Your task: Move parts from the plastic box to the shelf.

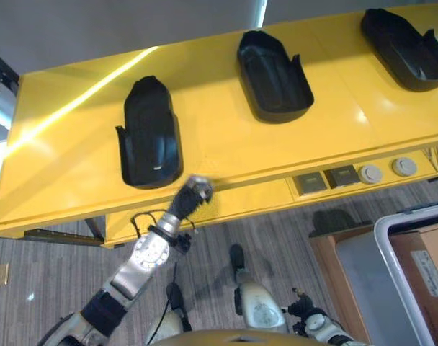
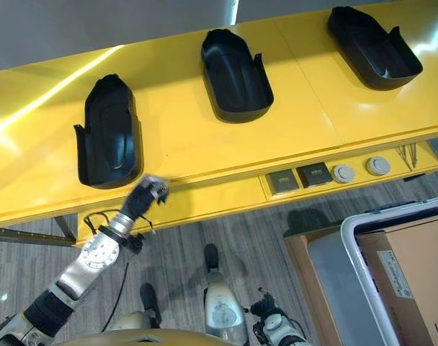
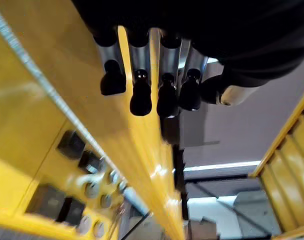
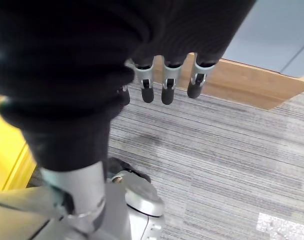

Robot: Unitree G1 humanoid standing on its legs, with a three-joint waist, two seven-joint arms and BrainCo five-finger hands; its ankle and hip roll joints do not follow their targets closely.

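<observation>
Black moulded parts (image 1: 148, 134) on yellow shelf (image 1: 219, 155); left hand (image 1: 195, 192) at front edge, fingers relaxed, empty.
Looks rigid, light, slick; grab side rim. Right hand (image 4: 164, 82) hangs loose, empty.

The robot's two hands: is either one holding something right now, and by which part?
Nothing is held. The left hand is closed at the yellow shelf's front edge; the right hand hangs open above the carpet.

Black parts (image 1: 148, 134) on yellow shelf (image 1: 219, 151)

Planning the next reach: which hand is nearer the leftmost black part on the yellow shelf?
Left. The left hand is at the shelf edge just beside the leftmost black part; the right hand hangs low over the carpet.
</observation>
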